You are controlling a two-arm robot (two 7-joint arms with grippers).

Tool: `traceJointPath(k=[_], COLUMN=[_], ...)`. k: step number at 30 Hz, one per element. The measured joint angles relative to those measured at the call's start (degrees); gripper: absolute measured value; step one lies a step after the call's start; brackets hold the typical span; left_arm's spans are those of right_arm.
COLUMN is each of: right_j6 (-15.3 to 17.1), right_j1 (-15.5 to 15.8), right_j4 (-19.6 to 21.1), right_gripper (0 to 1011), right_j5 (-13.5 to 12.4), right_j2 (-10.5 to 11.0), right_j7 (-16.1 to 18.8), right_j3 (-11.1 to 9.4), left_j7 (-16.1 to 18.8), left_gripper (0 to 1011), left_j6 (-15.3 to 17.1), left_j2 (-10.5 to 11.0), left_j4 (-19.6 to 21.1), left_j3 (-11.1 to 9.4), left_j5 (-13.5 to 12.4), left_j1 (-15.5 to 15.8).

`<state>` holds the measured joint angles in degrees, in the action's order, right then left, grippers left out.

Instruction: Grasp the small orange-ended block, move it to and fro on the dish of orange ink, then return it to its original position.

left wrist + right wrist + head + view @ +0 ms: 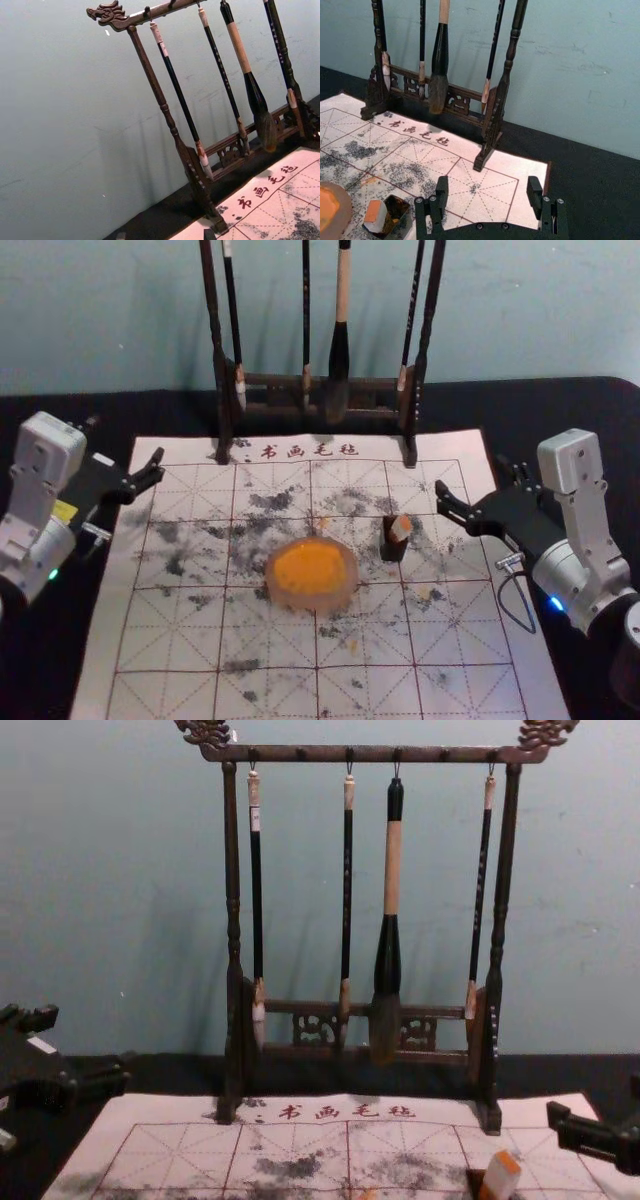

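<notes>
The small white block with an orange end (401, 529) leans tilted in a small dark holder (393, 548), to the right of the dish of orange ink (310, 570). My right gripper (476, 480) is open behind and to the right of the block, apart from it. In the right wrist view, the right gripper (488, 187) has nothing between its fingers; the block (374, 216) in its holder (401, 227) and part of the dish (344, 212) appear too. My left gripper (126, 448) is parked open over the mat's left edge; its fingertips (165, 235) barely enter the left wrist view.
A dark wooden rack (375, 755) with several hanging brushes stands at the back of the ink-stained, gridded mat (170, 640). Black cloth (560, 400) surrounds the mat, with a pale wall (520, 310) behind.
</notes>
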<state>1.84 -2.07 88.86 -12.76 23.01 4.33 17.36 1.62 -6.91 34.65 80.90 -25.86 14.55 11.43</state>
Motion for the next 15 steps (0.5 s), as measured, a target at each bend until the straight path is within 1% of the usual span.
traceJointPath(k=[15], right_j6=[0.08], right_j1=[0.08], right_j4=[0.30], right_gripper=[1000], right_j5=[-0.38], right_j2=[0.10], right_j7=[0.11], right_j3=[-0.07], left_j7=[0.00], left_gripper=[1001], left_j6=[0.00], left_j2=[0.00], left_j4=[0.00], left_j3=[0.00], left_j5=[0.00], left_j1=[0.00])
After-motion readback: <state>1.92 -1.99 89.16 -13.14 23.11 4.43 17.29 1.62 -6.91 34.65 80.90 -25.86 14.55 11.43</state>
